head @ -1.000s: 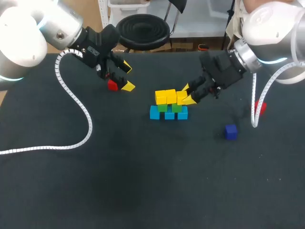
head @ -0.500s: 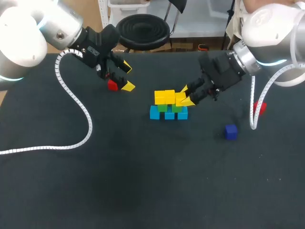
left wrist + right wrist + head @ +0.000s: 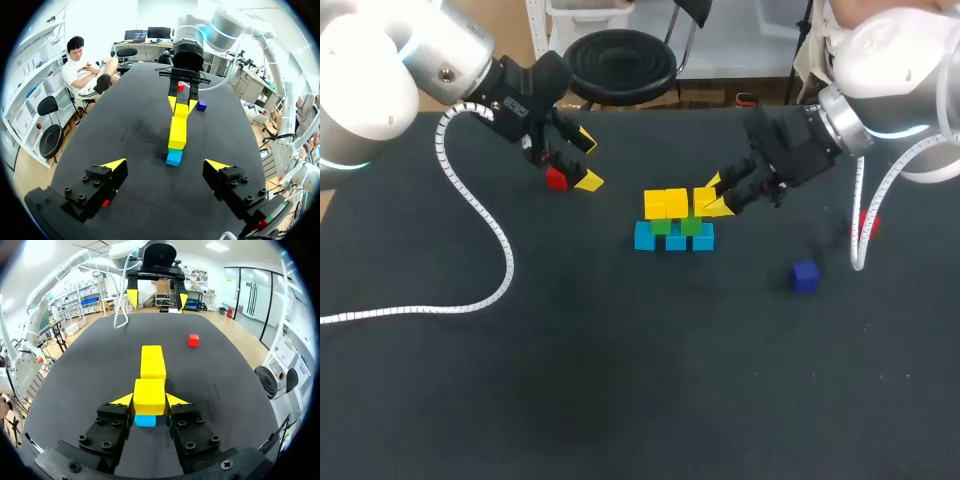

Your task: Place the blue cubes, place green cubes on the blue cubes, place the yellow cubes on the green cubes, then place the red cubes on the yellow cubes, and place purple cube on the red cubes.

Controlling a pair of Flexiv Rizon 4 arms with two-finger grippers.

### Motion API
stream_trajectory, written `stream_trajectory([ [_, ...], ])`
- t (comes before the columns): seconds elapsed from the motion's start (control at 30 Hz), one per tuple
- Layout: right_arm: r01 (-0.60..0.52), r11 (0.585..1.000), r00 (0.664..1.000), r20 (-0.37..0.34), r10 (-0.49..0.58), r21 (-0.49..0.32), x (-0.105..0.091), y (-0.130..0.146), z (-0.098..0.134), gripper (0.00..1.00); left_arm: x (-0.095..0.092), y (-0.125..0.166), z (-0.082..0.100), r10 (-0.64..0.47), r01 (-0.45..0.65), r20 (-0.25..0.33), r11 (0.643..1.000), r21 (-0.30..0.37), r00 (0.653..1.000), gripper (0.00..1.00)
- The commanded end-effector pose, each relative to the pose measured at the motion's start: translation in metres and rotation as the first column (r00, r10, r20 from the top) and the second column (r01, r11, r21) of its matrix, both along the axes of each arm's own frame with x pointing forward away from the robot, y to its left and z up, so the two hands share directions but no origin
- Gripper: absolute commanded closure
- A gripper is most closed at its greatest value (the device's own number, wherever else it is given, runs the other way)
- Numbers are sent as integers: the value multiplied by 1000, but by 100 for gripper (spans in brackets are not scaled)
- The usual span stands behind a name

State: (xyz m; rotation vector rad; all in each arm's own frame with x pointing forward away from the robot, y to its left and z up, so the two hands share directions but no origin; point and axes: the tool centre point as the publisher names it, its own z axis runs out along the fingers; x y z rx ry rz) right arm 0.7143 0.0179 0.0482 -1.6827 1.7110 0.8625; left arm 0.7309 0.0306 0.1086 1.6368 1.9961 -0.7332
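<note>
Our right gripper [image 3: 717,197], clamped on the third yellow cube [image 3: 149,395], has edged it rightward over the green cubes [image 3: 691,227] — not yet released; our left gripper [image 3: 586,161] hangs open.

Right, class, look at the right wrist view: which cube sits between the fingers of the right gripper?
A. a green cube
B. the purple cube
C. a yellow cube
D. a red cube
C: the yellow cube sits between the two fingers of the right gripper, with both yellow tips against its sides.
</note>
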Motion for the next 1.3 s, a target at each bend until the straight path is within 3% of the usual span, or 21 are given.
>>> stream_trajectory([
  [0.03, -4, 1000, 1000, -3, 4, 1, 3, 2, -1, 100, 0, 0, 0, 0, 0, 1, 1000, 0, 1000, 0],
  [0.7, -15, 1000, 1000, -25, 15, 5, 11, 8, -7, 100, 0, 0, 0, 0, 0, 1, 1000, 0, 1000, 0],
  [1.3, -5, 1000, 999, -42, 4, -4, 3, 11, -9, 100, 0, 0, 0, 0, 0, 1, 1000, 0, 1000, 0],
])
